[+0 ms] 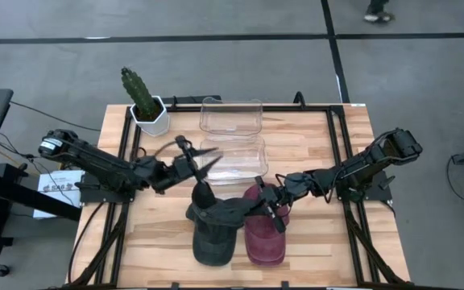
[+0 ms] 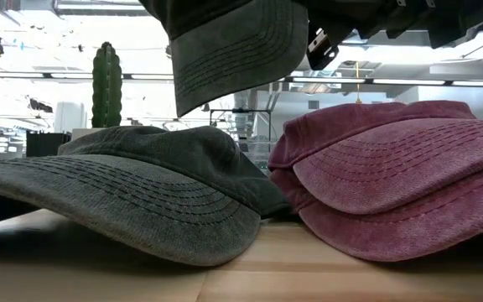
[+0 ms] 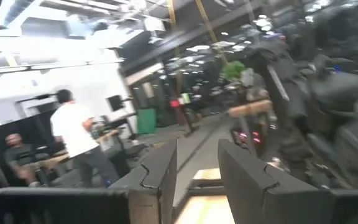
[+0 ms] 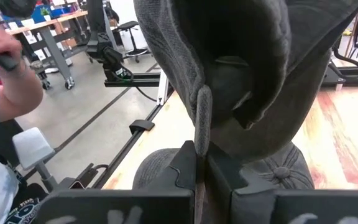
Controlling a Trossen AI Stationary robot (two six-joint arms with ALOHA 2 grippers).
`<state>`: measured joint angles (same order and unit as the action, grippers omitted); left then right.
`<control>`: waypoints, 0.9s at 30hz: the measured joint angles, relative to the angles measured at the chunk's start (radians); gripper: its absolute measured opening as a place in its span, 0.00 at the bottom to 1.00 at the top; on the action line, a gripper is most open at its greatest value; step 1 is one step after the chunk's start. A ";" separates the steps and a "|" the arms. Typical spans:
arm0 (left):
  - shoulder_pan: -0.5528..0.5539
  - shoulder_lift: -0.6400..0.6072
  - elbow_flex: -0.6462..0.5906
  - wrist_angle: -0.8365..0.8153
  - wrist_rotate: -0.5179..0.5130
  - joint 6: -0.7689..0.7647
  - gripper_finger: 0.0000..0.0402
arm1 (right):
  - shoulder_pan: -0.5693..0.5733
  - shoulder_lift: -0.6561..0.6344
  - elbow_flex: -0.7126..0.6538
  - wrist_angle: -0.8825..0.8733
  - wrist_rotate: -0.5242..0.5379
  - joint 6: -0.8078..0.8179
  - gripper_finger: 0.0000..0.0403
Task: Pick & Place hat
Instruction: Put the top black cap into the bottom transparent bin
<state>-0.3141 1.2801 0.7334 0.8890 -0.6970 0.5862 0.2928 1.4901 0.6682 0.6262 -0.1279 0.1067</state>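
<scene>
My right fingers (image 4: 201,163) pinch the grey hat (image 4: 241,74) by its rim, hanging above the stacked hats (image 1: 214,234); I should lift it clear before carrying. My left gripper (image 1: 202,165) waits unclenched, empty.

Dark grey cap (image 1: 213,239), stitched brim; maroon cap (image 1: 264,238); green cactus (image 1: 138,90), white pot (image 1: 153,118); pale wood table (image 1: 312,145).

Left gripper (image 3: 197,180) fingers parted, facing a blurred room.
</scene>
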 joint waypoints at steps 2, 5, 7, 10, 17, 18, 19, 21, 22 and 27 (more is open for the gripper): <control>-0.002 -0.030 0.000 -0.008 -0.030 0.009 0.29 | 0.000 -0.007 0.000 -0.001 0.004 -0.003 0.01; -0.008 -0.060 0.000 -0.019 -0.058 0.009 0.29 | 0.000 -0.034 0.000 -0.020 0.045 -0.029 0.01; -0.019 -0.071 0.000 -0.025 -0.072 0.012 0.29 | 0.000 -0.064 0.000 -0.053 0.104 -0.054 0.01; -0.035 -0.077 0.000 -0.036 -0.091 0.020 0.29 | 0.004 -0.119 0.000 -0.150 0.212 -0.087 0.01; -0.058 -0.076 0.000 -0.044 -0.131 0.022 0.29 | 0.029 -0.209 0.000 -0.338 0.520 -0.136 0.01; -0.059 -0.076 0.000 -0.044 -0.133 0.022 0.29 | 0.032 -0.216 0.000 -0.357 0.558 -0.140 0.01; -0.060 -0.076 0.000 -0.044 -0.133 0.021 0.29 | 0.035 -0.219 0.000 -0.373 0.595 -0.142 0.01; -0.060 -0.076 0.000 -0.044 -0.136 0.021 0.29 | 0.035 -0.221 0.000 -0.391 0.651 -0.147 0.01; -0.060 -0.076 0.000 -0.044 -0.140 0.021 0.29 | 0.035 -0.221 0.000 -0.393 0.673 -0.155 0.01; -0.064 -0.076 0.000 -0.044 -0.213 0.002 0.29 | 0.036 -0.221 0.000 -0.394 0.774 -0.187 0.01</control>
<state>-0.3786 1.2037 0.7337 0.8450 -0.9097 0.5886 0.3290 1.2690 0.6682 0.2326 0.6461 -0.0801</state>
